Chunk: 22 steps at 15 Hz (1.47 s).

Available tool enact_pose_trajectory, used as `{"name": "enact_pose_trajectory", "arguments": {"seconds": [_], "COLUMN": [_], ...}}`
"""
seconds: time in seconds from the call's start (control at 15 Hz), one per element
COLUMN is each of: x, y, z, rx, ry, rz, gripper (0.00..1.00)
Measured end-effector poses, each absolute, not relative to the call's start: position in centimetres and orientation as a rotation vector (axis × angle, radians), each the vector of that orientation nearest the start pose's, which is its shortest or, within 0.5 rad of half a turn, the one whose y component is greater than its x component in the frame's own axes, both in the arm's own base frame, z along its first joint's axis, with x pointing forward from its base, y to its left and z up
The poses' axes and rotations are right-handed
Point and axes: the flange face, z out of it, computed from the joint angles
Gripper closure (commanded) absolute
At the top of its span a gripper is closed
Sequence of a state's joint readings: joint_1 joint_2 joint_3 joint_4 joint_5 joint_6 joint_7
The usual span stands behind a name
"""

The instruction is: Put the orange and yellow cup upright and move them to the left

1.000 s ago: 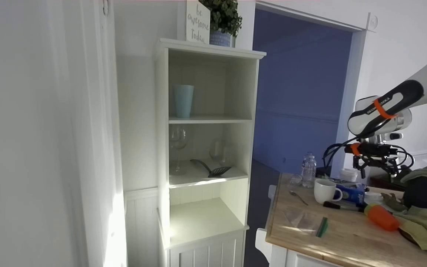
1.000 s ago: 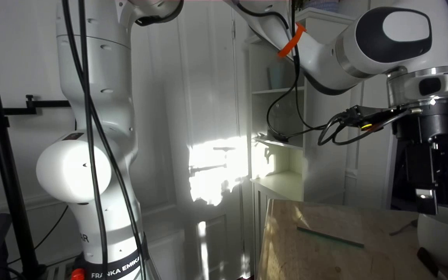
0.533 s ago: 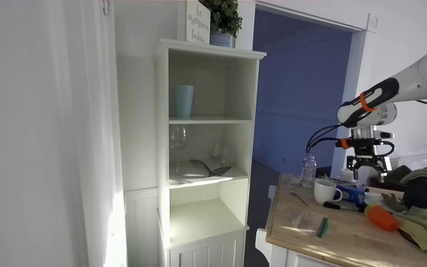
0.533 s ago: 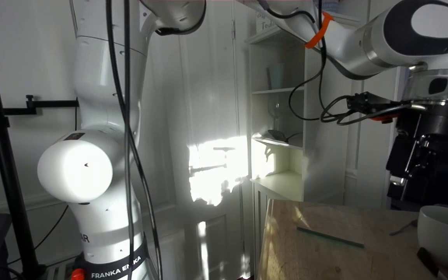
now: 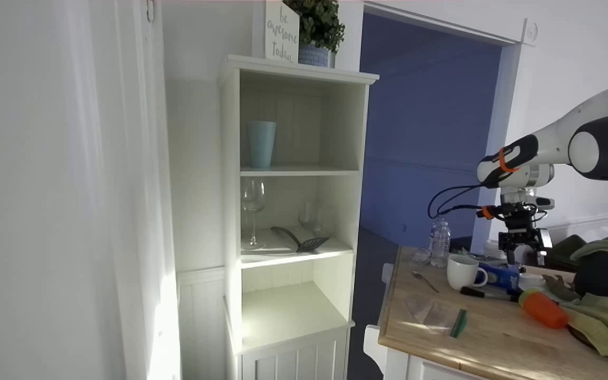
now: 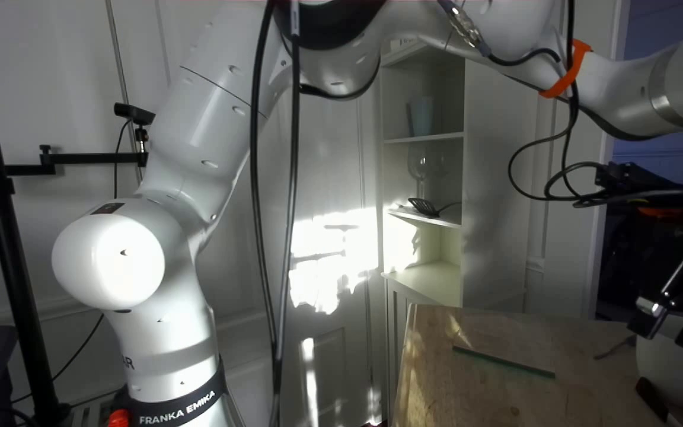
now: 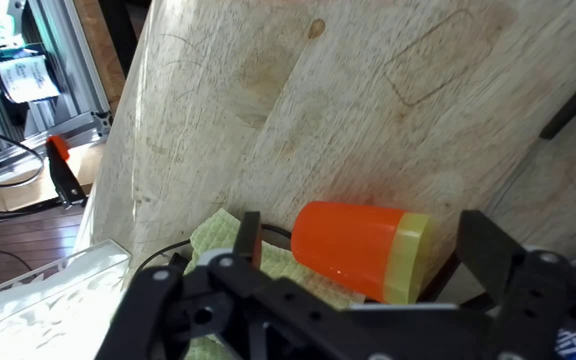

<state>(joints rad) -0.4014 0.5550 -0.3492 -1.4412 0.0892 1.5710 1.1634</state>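
In an exterior view, open wood runs from the orange and yellow cup [image 5: 545,310] to the near edge of the desk [image 5: 499,351]; toward the near left corner lies a flat green-sealed bag [image 5: 459,323]; a mug [image 5: 461,272] and a bottle [image 5: 440,245] stand between cup and far left corner; a long dark tool [image 5: 473,292] hems in the yellow end, green cloth [image 5: 602,332] the orange end; in the wrist view the gripper [image 7: 362,232] has a gap at either end of the cup, though height is hard to judge.
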Motion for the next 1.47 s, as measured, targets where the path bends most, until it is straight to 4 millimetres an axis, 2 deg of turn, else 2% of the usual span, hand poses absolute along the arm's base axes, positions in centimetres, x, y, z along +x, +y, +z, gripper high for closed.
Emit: {"name": "enact_pose_trajectory", "arguments": {"seconds": [0.27, 0.47, 1.07, 1.47], "x": [51.5, 52.1, 53.8, 53.1], "y": [-44.3, -45.5, -46.4, -46.3], "z": [33.0, 31.2, 27.9, 26.0], "rx": [-1.812, -1.8, -1.786, -1.716], "ry": [2.764, 2.798, 2.86, 2.912], "rz": [0.646, 0.662, 0.733, 0.911], "gripper": [0.0, 0.0, 0.0, 0.0]}}
